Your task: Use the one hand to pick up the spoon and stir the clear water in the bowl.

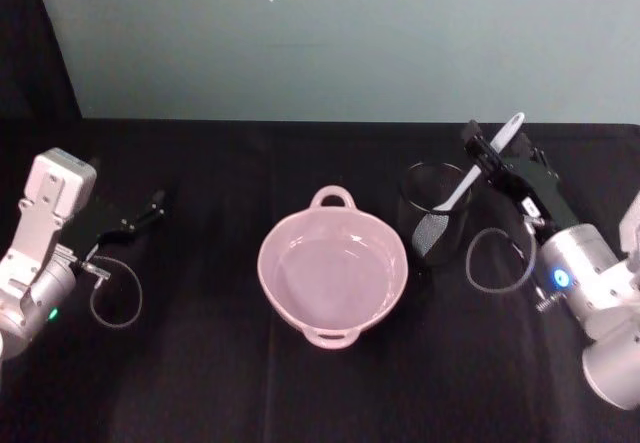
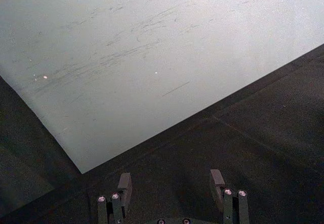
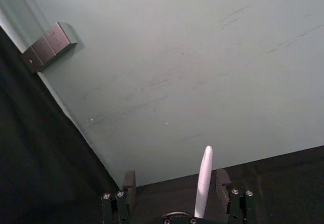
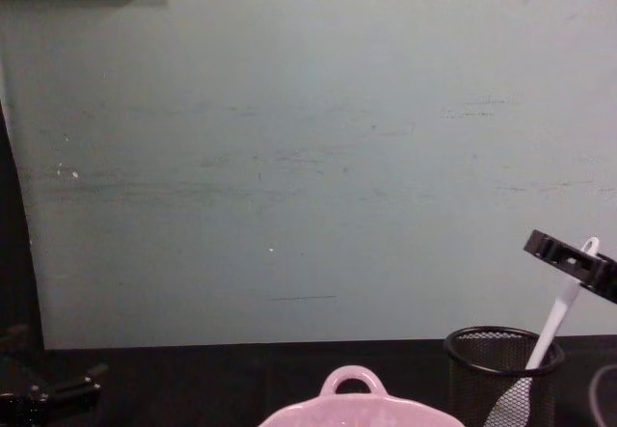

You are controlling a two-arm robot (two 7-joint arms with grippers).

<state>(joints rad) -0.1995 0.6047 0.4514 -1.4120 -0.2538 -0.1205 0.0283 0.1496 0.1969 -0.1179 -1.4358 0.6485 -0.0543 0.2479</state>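
Observation:
The pale pink bowl (image 1: 272, 253) with loop handles sits mid-table, holding clear water (image 1: 335, 275); its far handle shows in the chest view (image 4: 358, 386). To its right, the white spoon (image 1: 463, 189) leans in a black wire-mesh cup (image 1: 424, 185), blade down and handle up. My right gripper (image 1: 492, 149) hovers at the spoon's upper handle. In the right wrist view the spoon handle (image 3: 204, 181) stands between the spread fingers, close to one of them, and the gripper (image 3: 174, 181) is open. From the chest, spoon (image 4: 557, 321) and right gripper (image 4: 576, 253) sit at the right edge.
My left gripper (image 1: 150, 208) rests open at the table's left side, away from the bowl, over bare black cloth (image 2: 171, 181). A pale green wall (image 4: 308, 157) rises right behind the table. The mesh cup (image 4: 492, 369) stands close beside the bowl.

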